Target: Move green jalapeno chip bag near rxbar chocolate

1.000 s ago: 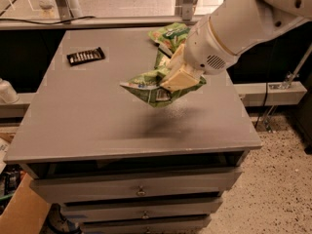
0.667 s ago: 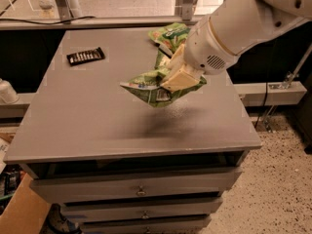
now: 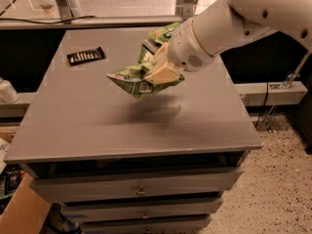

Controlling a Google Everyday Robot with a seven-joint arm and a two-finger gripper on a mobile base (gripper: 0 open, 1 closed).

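The pincer (image 3: 164, 75) hangs over the middle of the counter (image 3: 97, 126), its pale fingers clamped on the green jalapeno chip bag (image 3: 130, 80). The bag is lifted clear of the surface, crumpled, with a soft shadow beneath it. The rxbar chocolate (image 3: 86, 55) lies flat near the far left corner, well apart from the bag. A second green bag (image 3: 164, 33), apparently resting near the far edge, is partly hidden by the arm.

White tubular arm (image 3: 219, 28), dotted vent (image 3: 195, 61), dark screws (image 3: 264, 14); cream gripper (image 3: 163, 74) at tip
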